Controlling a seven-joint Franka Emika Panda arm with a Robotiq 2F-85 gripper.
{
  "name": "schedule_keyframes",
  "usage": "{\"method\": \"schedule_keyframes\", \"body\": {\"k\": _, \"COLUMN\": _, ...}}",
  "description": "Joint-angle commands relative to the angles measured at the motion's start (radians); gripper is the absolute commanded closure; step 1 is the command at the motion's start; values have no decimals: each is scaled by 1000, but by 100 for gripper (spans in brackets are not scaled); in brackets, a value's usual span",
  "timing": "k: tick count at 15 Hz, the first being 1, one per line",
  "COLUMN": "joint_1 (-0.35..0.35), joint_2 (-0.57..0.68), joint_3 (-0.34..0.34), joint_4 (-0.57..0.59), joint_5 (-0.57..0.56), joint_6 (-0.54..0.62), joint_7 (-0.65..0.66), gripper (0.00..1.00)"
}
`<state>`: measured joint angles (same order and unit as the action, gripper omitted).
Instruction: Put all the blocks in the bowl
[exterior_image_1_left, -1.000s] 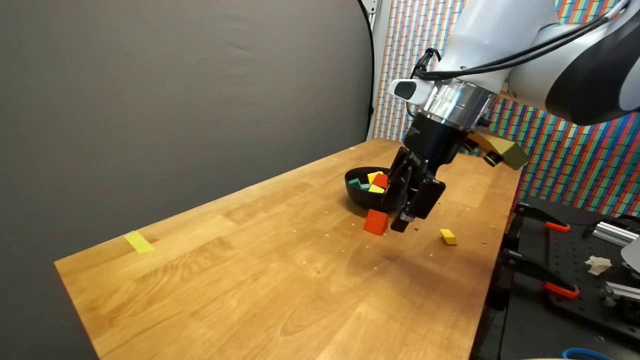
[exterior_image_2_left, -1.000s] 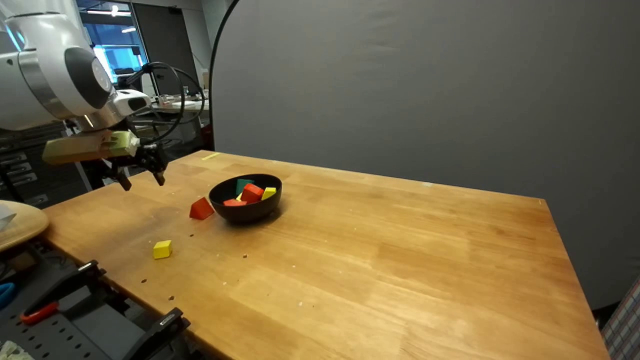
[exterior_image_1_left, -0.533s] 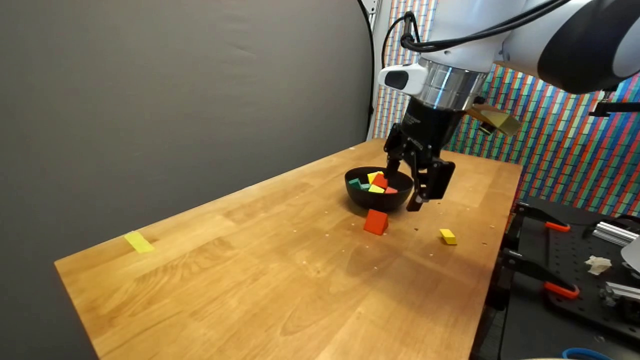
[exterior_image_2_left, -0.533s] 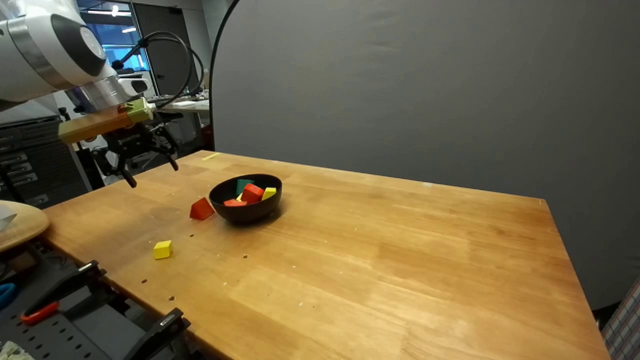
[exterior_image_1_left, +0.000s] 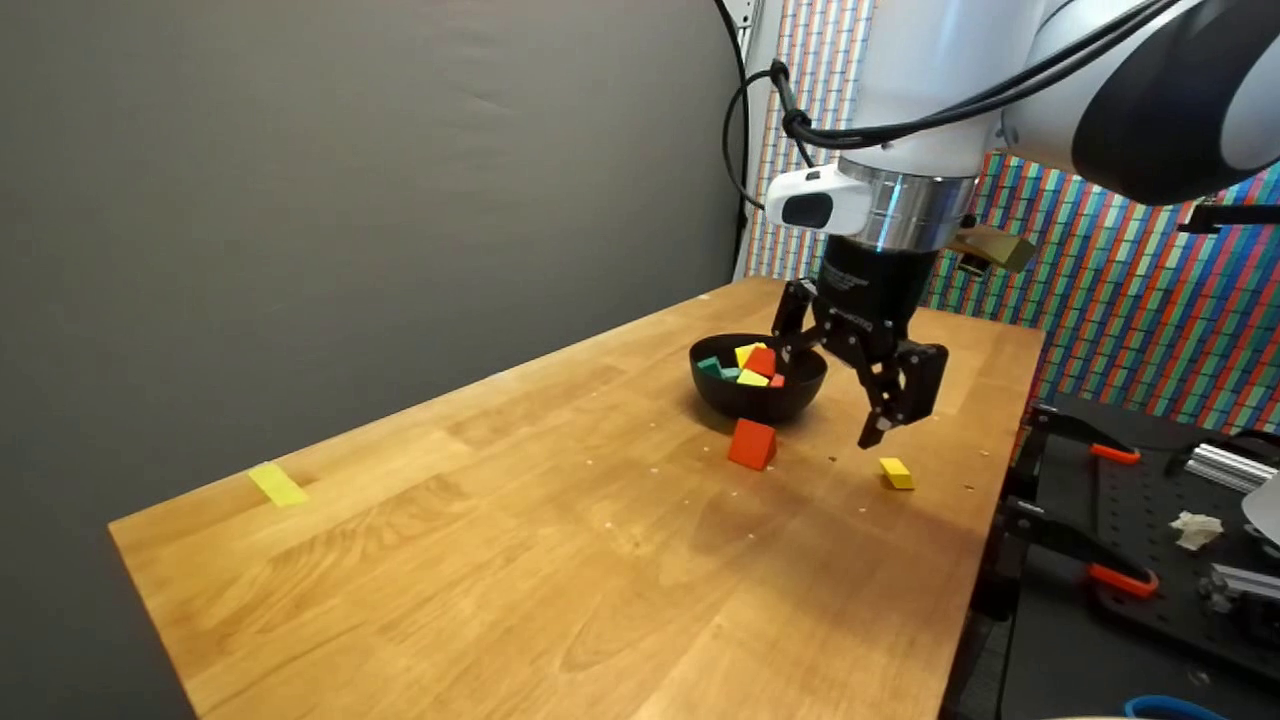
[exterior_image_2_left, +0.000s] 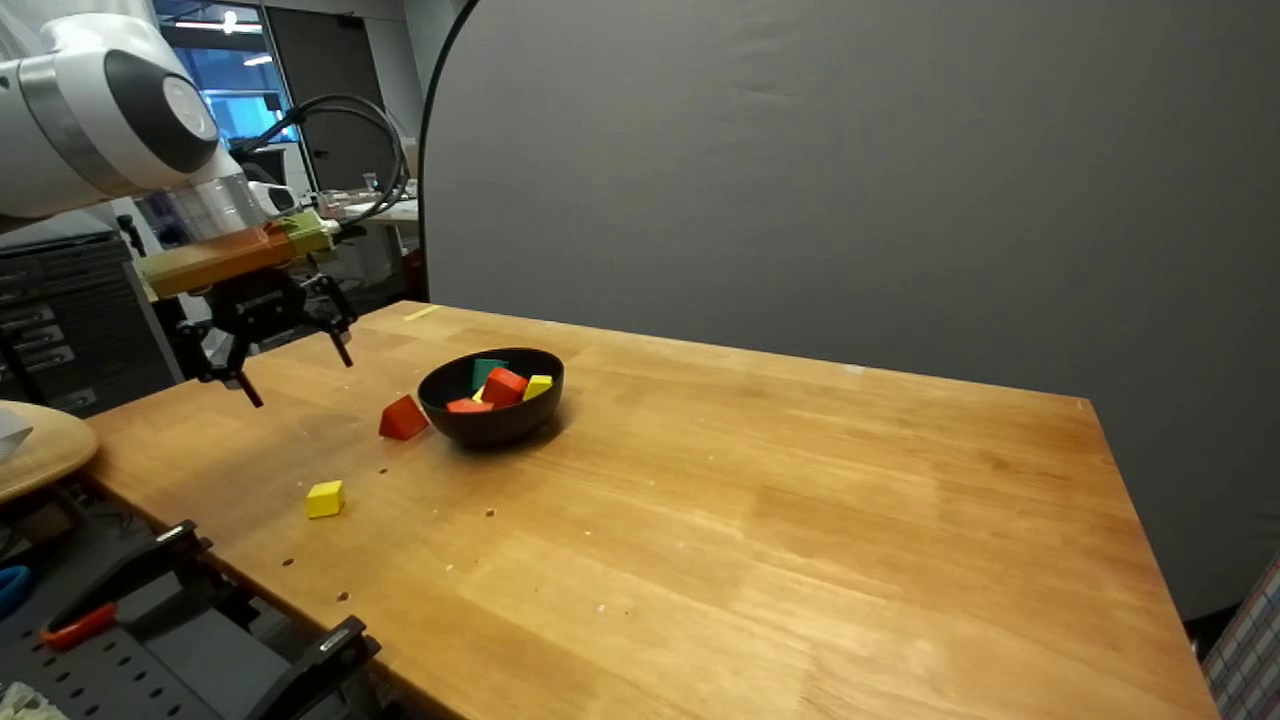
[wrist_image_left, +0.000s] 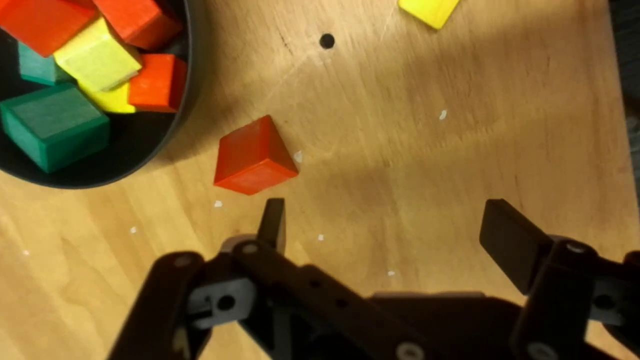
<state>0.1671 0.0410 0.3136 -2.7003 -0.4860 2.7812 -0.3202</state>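
The round black bowl (exterior_image_1_left: 755, 404) stands on the table and holds several red, yellow and green blocks (wrist_image_left: 55, 125). A red wedge-shaped block (exterior_image_1_left: 752, 445) lies on the table right beside the bowl; it also shows in an exterior view (exterior_image_2_left: 402, 418) and in the wrist view (wrist_image_left: 255, 157). A yellow block (exterior_image_2_left: 325, 499) lies apart near the table edge; only part of it shows at the top of the wrist view (wrist_image_left: 431, 10). My gripper (wrist_image_left: 385, 215) is open and empty above the table. In the wrist view, its left finger is just below the red block.
A flat yellow strip (exterior_image_1_left: 279, 484) is on the far table corner. Black clamps with red parts (exterior_image_1_left: 1122, 578) sit at the table edge beside a dark perforated board (exterior_image_2_left: 110, 680). A round wooden surface (exterior_image_2_left: 45, 455) stands near that edge. A grey wall is behind the table.
My gripper has risen, then come down again, and turned more upright. In an exterior view it has shifted right, nearer the yellow block. The blocks and bowl have not moved.
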Motion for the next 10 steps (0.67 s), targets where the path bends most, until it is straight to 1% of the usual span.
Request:
{"method": "schedule_keyframes", "body": {"k": 1, "joint_1": 48, "joint_2": 2, "joint_3": 8, "joint_4": 28, "joint_5": 46, "joint_6": -136, "joint_7": -168, "gripper": 0}}
{"method": "schedule_keyframes", "body": {"k": 2, "joint_1": 53, "joint_2": 1, "joint_3": 11, "joint_4": 29, "joint_5": 39, "joint_6": -148, "joint_7": -216, "gripper": 0}}
{"method": "schedule_keyframes", "body": {"k": 3, "joint_1": 64, "joint_2": -2, "joint_3": -4, "joint_4": 47, "joint_5": -73, "joint_6": -162, "joint_7": -170, "gripper": 0}}
{"method": "schedule_keyframes", "body": {"k": 4, "joint_1": 59, "joint_2": 8, "joint_3": -10, "joint_4": 18, "joint_5": -7, "joint_6": -118, "joint_7": -151, "gripper": 0}}
{"method": "schedule_keyframes", "body": {"k": 5, "joint_1": 66, "joint_2": 8, "joint_3": -9, "joint_4": 26, "joint_5": -34, "joint_6": -130, "joint_7": -151, "gripper": 0}}
{"method": "schedule_keyframes", "body": {"k": 7, "joint_1": 70, "joint_2": 8, "joint_3": -8, "joint_4": 35, "joint_5": -52, "joint_6": -139, "joint_7": -153, "gripper": 0}}
{"method": "schedule_keyframes", "body": {"k": 10, "joint_1": 46, "joint_2": 57, "joint_3": -51, "joint_4": 47, "joint_5": -128, "joint_6": -29, "joint_7": -129, "gripper": 0}}
